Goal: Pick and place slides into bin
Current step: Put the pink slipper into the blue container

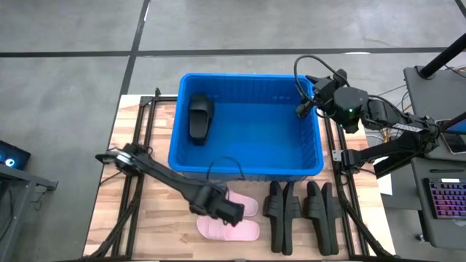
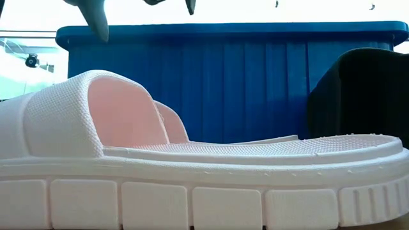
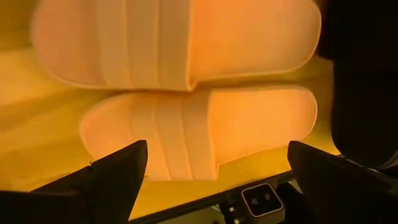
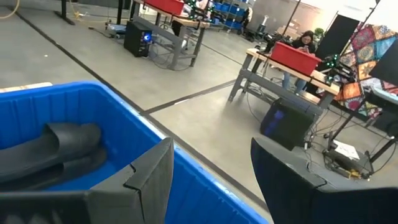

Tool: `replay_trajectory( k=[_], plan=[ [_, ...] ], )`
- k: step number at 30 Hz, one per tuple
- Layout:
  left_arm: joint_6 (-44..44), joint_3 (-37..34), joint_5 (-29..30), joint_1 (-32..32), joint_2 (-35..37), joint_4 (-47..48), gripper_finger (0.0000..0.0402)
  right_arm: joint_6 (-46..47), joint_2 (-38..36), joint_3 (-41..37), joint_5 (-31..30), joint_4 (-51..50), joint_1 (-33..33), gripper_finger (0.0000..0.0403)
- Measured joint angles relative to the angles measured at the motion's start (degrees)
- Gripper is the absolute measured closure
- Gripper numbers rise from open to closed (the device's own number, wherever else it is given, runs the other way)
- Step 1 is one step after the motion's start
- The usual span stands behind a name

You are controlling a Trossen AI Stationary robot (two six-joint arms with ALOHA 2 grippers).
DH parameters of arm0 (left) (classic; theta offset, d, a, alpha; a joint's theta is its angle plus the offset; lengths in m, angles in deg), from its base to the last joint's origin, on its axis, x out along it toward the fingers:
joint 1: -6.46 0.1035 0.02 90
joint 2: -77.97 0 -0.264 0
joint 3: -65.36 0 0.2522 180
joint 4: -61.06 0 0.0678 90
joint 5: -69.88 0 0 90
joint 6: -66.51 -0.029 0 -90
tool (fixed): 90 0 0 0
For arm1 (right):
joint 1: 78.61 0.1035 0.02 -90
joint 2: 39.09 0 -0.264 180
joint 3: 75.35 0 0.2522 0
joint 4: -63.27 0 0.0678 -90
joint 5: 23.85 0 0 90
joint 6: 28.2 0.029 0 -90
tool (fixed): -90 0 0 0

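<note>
A: Jaws first. We noted the left gripper [image 1: 234,215] hanging over the two pink slides [image 1: 231,230] with its fingers [image 3: 115,177] spread wide, nothing between them; from its wrist camera both pink slides lay side by side below the gap. The right gripper [image 1: 301,109] was poised over the far right corner of the bin [image 1: 247,173], fingers [image 4: 152,171] apart and empty.

B: Agreed, we logged no contact for either. Surface?

A: We recorded a light wooden tabletop [image 1: 138,218] on a dark metal frame, standing on a grey floor crossed by dark lines. Beyond the table, in the right wrist view, we saw work benches, a red tub [image 4: 297,56] on one of them, and a person [image 4: 306,40] seated behind it. A keyboard [image 1: 445,200] sat at the right edge of the overhead view.

B: Counts?

A: We counted two pink slides, lying on the table just in front of the bin's near wall, left of centre. We counted four black slides [image 1: 302,213] standing in a row to their right, also in front of the bin. Two more black slides [image 1: 200,116] lay inside the bin, at its left end. One blue bin, set in the middle of the table.

B: And low down?

A: At table level the nearer pink slide [image 2: 192,179] filled most of our view, with the bin's ribbed blue wall [image 2: 255,89] behind it.
</note>
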Motion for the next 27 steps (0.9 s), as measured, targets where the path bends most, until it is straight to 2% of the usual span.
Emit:
replay_trajectory(
  k=[5,11,23,27],
  plan=[
    [-0.46,2.79,-0.28,-1.37,-4.86,0.25,0.0030,1.73,0.00,-0.04,0.01,0.00,-0.02,0.0197],
    [-2.45,2.68,-3.67,-1.60,-8.79,0.45,0.0030,2.98,0.00,-0.67,0.21,0.02,-0.01,0.0197],
    [1.52,2.54,-3.96,-1.60,-12.58,5.57,0.0030,5.81,0.02,-1.31,0.25,0.02,0.00,0.0197],
    [1.21,2.43,-6.48,-1.56,-14.55,5.76,0.0030,6.86,0.02,-1.33,1.21,0.02,-0.02,0.0197]
  ],
)
